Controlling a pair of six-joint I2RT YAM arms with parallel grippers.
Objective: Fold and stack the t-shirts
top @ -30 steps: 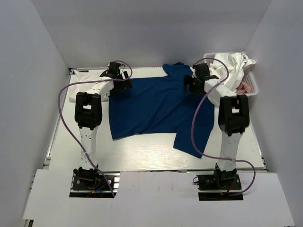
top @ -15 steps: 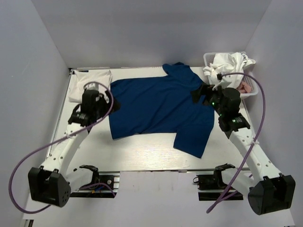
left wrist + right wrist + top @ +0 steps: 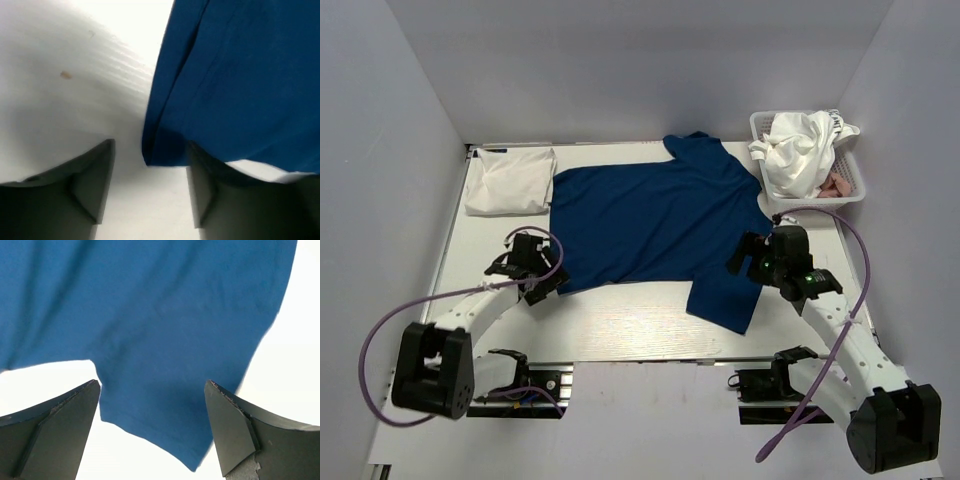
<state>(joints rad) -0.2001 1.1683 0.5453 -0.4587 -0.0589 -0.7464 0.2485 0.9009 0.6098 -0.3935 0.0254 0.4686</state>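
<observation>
In the white plastic mesh basket at the top view's upper right, the dusty pink cloth shows only as a sliver beneath the crumpled white t-shirts, whose dark lettering is too small to read. In the left wrist view the navy blue cotton t-shirt runs off the top and right edges. The left gripper there is blurred and cut by the bottom edge.

Lab test cell: plain grey walls
</observation>
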